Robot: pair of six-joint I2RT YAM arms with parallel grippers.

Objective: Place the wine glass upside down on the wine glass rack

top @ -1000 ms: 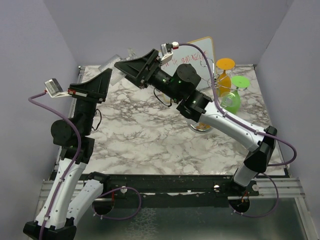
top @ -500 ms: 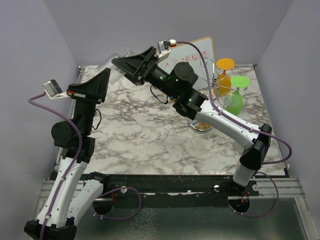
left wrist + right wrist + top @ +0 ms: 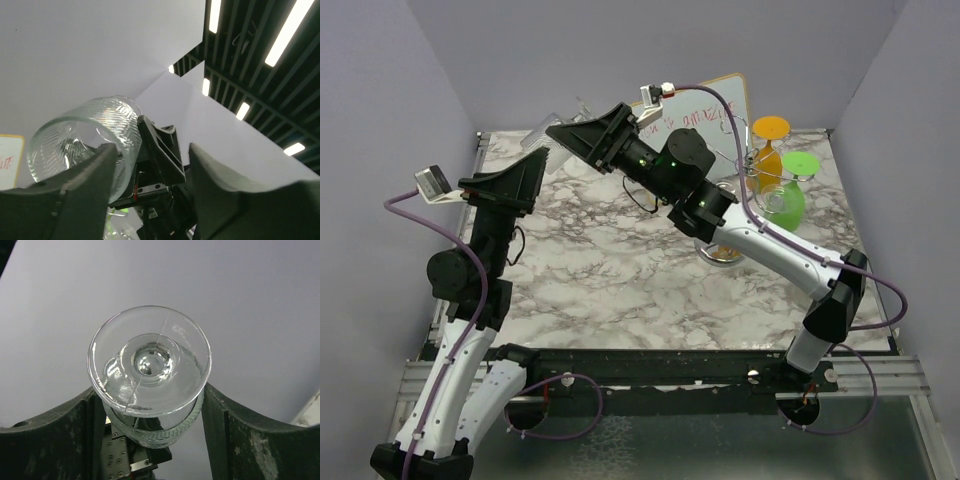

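Observation:
The clear wine glass (image 3: 150, 365) is held up in the air at the back left, its foot towards the right wrist camera. My right gripper (image 3: 150, 390) is shut on its ribbed bowl, one finger against each side. From above, the wine glass (image 3: 548, 138) shows faintly at the right gripper (image 3: 563, 133) tip. My left gripper (image 3: 532, 166) is just below it, and in the left wrist view its jaws stand open. There the left gripper (image 3: 152, 150) frames the right gripper's body, with the glass bowl (image 3: 85, 135) beyond its left finger. The wine glass rack (image 3: 752, 160) stands at the back right.
An orange glass (image 3: 770, 150) and a green glass (image 3: 786, 200) hang upside down on the rack, above its round base (image 3: 723, 253). A tilted whiteboard (image 3: 710, 105) with red writing leans behind it. Purple walls close in the marble table (image 3: 620, 280) on three sides.
My left gripper has opened and dropped back a little from the glass. My right gripper's jaws have closed in on the bowl.

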